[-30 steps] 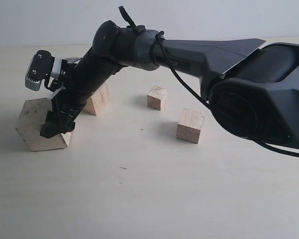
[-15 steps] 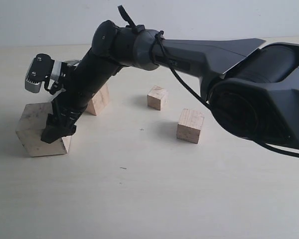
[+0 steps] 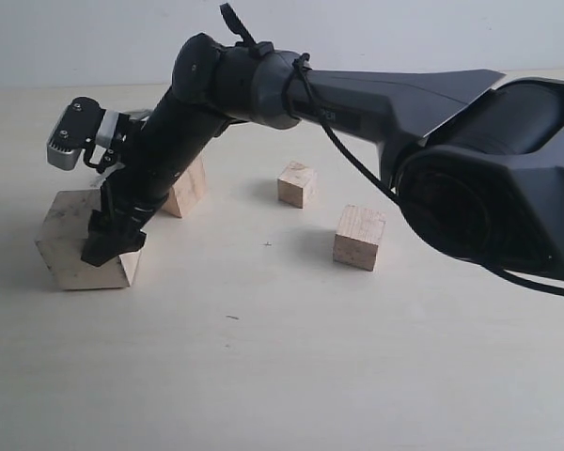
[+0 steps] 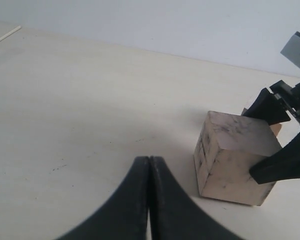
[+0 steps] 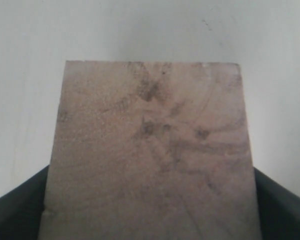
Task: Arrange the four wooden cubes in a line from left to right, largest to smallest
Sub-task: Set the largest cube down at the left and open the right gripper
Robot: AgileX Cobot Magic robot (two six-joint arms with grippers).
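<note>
The largest wooden cube (image 3: 68, 249) sits at the far left of the table, with my right gripper (image 3: 108, 246) shut on it from above. It fills the right wrist view, its grain-marked top (image 5: 150, 150) between the dark fingers (image 5: 20, 210). The left wrist view shows the same cube (image 4: 230, 160) held between the right gripper's fingers (image 4: 285, 162). The second cube (image 3: 190, 188) is partly hidden behind the right arm. The smallest cube (image 3: 297, 183) and the third cube (image 3: 359, 237) stand apart at mid-table. My left gripper (image 4: 149, 162) is shut and empty, hovering over bare table short of the largest cube.
The right arm (image 3: 357, 94) stretches across the table from the right side over to the left. The pale tabletop (image 3: 263, 357) runs bare toward the front. A plain wall (image 3: 357, 38) backs the scene.
The right gripper has turned the largest cube in place and shifted it slightly right and down. The other cubes have not moved.
</note>
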